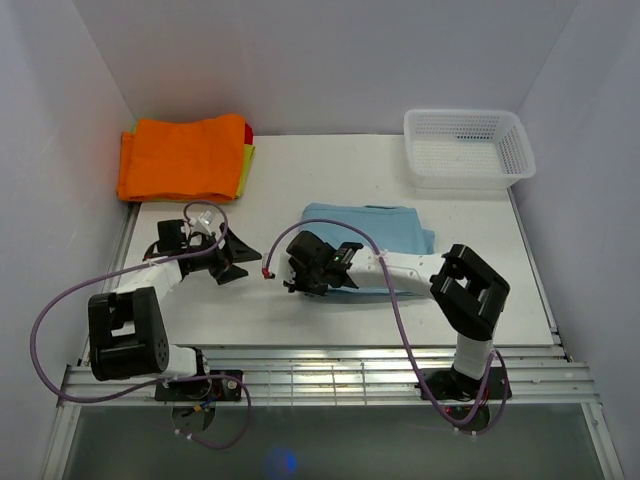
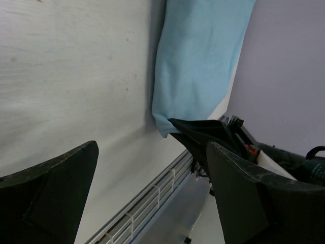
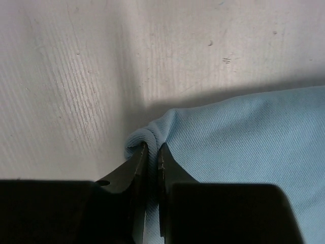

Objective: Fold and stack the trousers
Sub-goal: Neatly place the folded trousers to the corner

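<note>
While the left hand (image 1: 238, 260) hangs over bare bench (image 1: 300, 170) with its two fingers spread wide and nothing between them, the right hand (image 3: 152, 152) has its fingers pressed nearly together on a small bunched fold at the near-left corner of the trousers (image 1: 375, 235). These lie in a flattened light-blue bundle right of the bench's middle. Their long axis runs left to right, and the body of the cloth stretches right and far from the pinched corner. The right arm reaches in from the near right, so it is the one in contact; the left hand sits just to the left of the bundle, apart from it and facing it across a strip of bench. An orange pile of folded cloth (image 1: 185, 155), with yellow and red edges showing under it, lies at the far left, well apart from the trousers, and a white basket (image 1: 465, 148) stands at the far right. Judging by this, the next move turns on that corner: drawn right along the long axis it would fold the bundle shorter, while stacking means carrying it left and far. The thin cloth may slip from so narrow a pinch.
</note>
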Robot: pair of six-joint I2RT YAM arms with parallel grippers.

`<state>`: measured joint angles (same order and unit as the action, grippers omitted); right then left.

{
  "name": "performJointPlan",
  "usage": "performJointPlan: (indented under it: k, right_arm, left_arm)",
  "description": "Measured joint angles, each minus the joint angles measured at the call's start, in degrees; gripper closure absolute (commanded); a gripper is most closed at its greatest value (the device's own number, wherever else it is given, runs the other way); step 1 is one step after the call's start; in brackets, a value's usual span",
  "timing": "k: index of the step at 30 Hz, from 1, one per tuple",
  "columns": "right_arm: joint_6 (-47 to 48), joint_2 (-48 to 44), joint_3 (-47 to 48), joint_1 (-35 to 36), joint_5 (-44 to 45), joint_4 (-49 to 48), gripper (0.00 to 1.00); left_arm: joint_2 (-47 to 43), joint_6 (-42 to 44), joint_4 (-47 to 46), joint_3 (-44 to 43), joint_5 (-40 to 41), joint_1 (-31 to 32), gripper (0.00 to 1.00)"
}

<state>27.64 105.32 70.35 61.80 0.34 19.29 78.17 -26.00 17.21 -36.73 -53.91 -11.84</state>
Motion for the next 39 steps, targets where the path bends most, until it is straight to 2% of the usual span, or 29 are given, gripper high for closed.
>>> performJointPlan:
  k: [7,12,16,24,39]
  right_arm:
    - [-3.04,-5.95,0.00,-5.51,-4.96,-4.09,0.92]
    - [-6.67,-7.67,0.00,-8.70,-7.08,-7.58,0.92]
    - [-8.70,-7.67,-0.39,-9.31,-6.88,-9.70,0.92]
    - [-12.63,-7.61,-0.87,-11.56,-5.62,-13.70,0.92]
    - [-16.81,-5.55,-0.87,-11.76,-5.38,-16.55,0.92]
  left_arm:
    - [9.68,-13.94,-15.89,1.44,1.36,15.08,0.02]
    - [20.68,-25.59,-25.16,-1.73,1.62,20.02,0.02]
    - [23.02,-33.31,-33.09,-3.63,2.54,23.34,0.02]
    - [24.28,-44.81,-42.25,-3.02,7.06,25.20,0.02]
    - [19.32,-49.88,-46.36,-3.63,13.55,25.20,0.02]
